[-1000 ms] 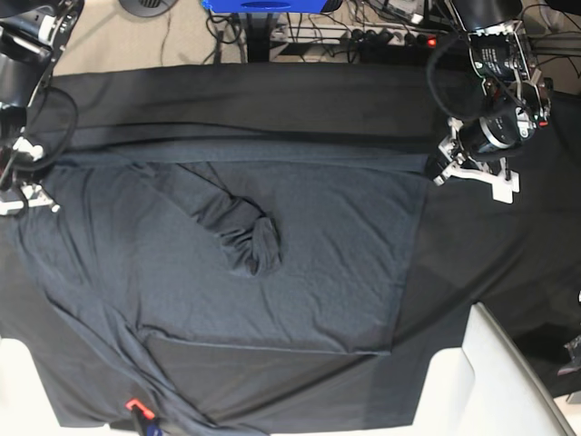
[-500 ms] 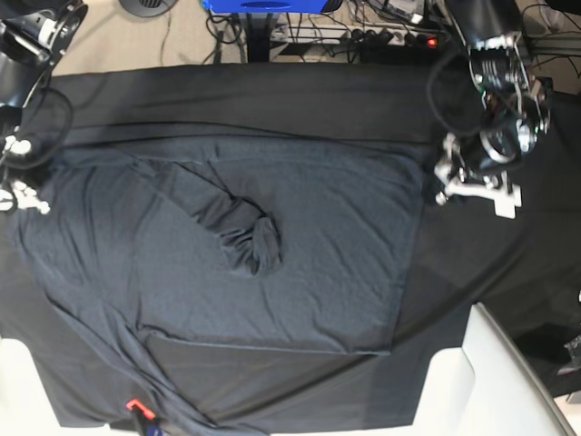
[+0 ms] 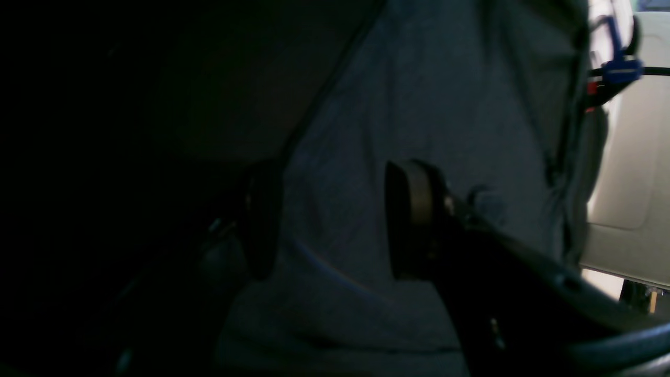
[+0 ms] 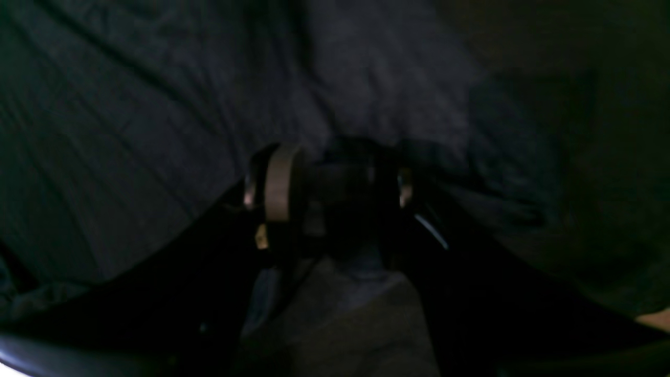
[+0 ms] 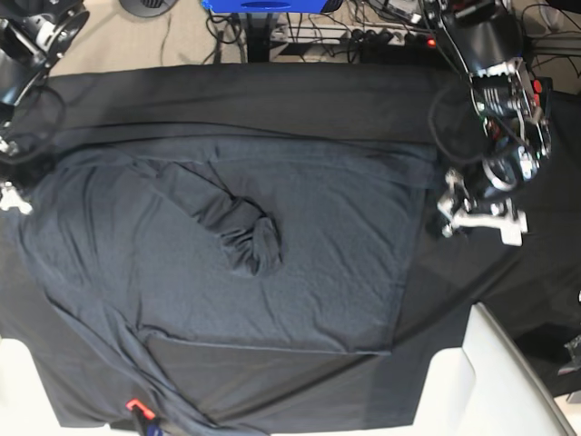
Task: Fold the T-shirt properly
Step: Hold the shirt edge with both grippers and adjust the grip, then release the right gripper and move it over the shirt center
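Observation:
The dark slate-grey T-shirt (image 5: 309,263) lies spread on the black tablecloth (image 5: 272,91), with one sleeve (image 5: 245,227) folded in over its middle. My left gripper (image 5: 474,216) hovers just off the shirt's right edge. In the left wrist view it (image 3: 335,220) is open, with only flat shirt fabric (image 3: 445,94) showing between the fingers. My right gripper (image 5: 11,198) sits at the shirt's left edge, partly cut off by the frame. In the dim right wrist view it (image 4: 337,188) has its fingers apart over the cloth (image 4: 131,115), gripping nothing I can see.
White padded surfaces (image 5: 495,381) flank the table's near right corner, and another white patch (image 5: 14,391) lies at the near left. A small red and blue piece (image 5: 136,409) lies at the shirt's near edge. Cables and a power strip (image 5: 363,36) lie behind the table.
Both grippers have opened and let go of the shirt's far edge, and the raised band of fabric has settled flat. The left gripper moved nearer; the right drew back to the left.

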`<state>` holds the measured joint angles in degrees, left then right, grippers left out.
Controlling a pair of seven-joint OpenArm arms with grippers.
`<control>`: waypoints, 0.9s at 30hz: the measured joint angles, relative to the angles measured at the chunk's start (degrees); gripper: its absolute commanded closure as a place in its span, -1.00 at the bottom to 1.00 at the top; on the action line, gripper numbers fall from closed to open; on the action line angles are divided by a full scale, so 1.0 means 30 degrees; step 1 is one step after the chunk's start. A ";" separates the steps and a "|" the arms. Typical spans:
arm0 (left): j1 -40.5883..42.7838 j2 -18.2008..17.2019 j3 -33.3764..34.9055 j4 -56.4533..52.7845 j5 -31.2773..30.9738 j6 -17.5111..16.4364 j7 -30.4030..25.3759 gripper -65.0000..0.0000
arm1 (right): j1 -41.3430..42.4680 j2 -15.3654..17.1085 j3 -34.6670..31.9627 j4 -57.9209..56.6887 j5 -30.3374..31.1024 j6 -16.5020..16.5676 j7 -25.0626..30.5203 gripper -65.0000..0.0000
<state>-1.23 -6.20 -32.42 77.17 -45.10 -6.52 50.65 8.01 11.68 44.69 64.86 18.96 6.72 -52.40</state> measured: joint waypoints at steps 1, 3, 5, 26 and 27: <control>-0.0007 -0.0022 0.0000 0.0007 0.0029 -0.0109 -0.0029 0.05 | 0.0131 -0.0015 0.0131 0.0000 0.0044 -0.0007 -0.0015 0.33; 0.0175 -0.0299 0.0000 0.0007 0.0036 -0.0117 0.0058 0.05 | 0.0284 -0.0109 0.0459 0.0000 0.0131 0.0022 0.0007 0.33; 0.0444 -0.0743 -0.0044 0.0007 0.0080 -0.0117 0.0029 0.05 | 0.0262 -0.0102 0.0838 0.0000 0.0117 0.0080 -0.0007 0.33; 0.9653 -0.1253 -0.4204 0.4765 0.5603 -1.1001 -0.0146 1.00 | -0.8021 -0.4182 -1.0346 1.2335 0.0044 0.9100 -0.2404 1.00; 0.9624 -0.0758 -0.4153 0.4889 0.6630 -1.1009 -0.0160 1.00 | -0.8138 -0.4350 -1.1213 1.2262 -0.0080 0.9071 -0.2441 0.96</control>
<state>27.64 -8.47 -44.88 91.83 -25.21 -39.55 50.17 -16.40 -1.37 11.05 101.65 18.72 33.93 -59.72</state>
